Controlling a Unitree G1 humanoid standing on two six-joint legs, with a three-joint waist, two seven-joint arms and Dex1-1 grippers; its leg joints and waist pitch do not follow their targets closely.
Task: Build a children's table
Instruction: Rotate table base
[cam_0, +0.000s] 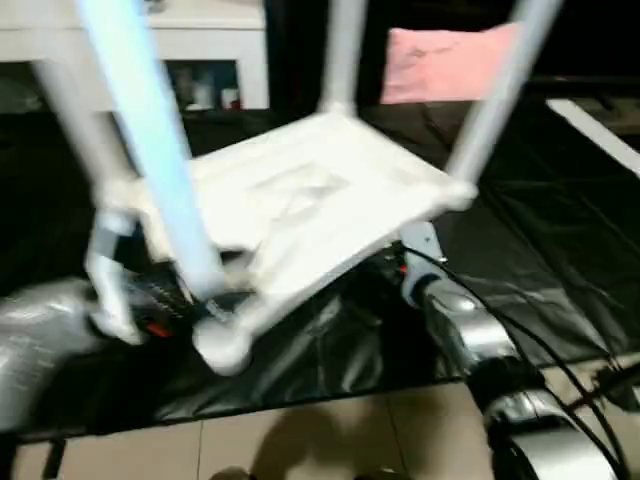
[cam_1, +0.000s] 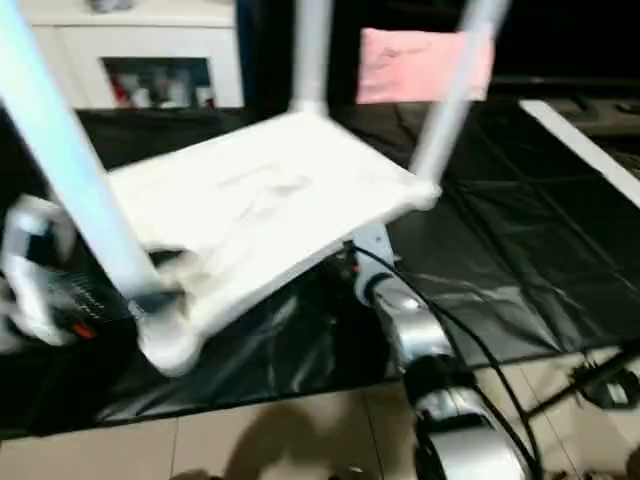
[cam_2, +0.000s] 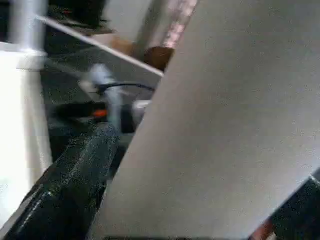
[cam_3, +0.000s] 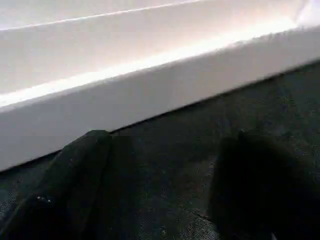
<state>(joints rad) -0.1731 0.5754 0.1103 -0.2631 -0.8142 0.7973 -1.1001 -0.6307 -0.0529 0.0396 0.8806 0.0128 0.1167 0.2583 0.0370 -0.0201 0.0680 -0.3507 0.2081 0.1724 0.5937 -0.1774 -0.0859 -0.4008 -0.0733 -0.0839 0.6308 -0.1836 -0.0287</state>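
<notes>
The white children's table (cam_0: 300, 200) is upside down, lifted and tilted over the black mat, ribbed underside up. Its four tube legs point upward: the near one (cam_0: 150, 150), one at far left (cam_0: 70, 110), and two behind (cam_0: 340, 50) (cam_0: 500, 90). My left gripper (cam_2: 190, 200) is shut on the near leg, a black finger (cam_2: 65, 190) on each side of the tube, just above its corner socket (cam_0: 220, 345). My right gripper (cam_3: 170, 165) is open below the table's rim (cam_3: 150, 85), nothing between its fingers (cam_3: 85, 175). My right forearm (cam_0: 470, 340) reaches under the tabletop's right edge.
A black mat (cam_0: 560, 220) covers the work table, with beige tiles (cam_0: 330, 440) in front of it. The pink pillow (cam_0: 450, 60) lies at the back right, and the white cabinet (cam_0: 200, 50) stands at the back left. Cables run along my right forearm.
</notes>
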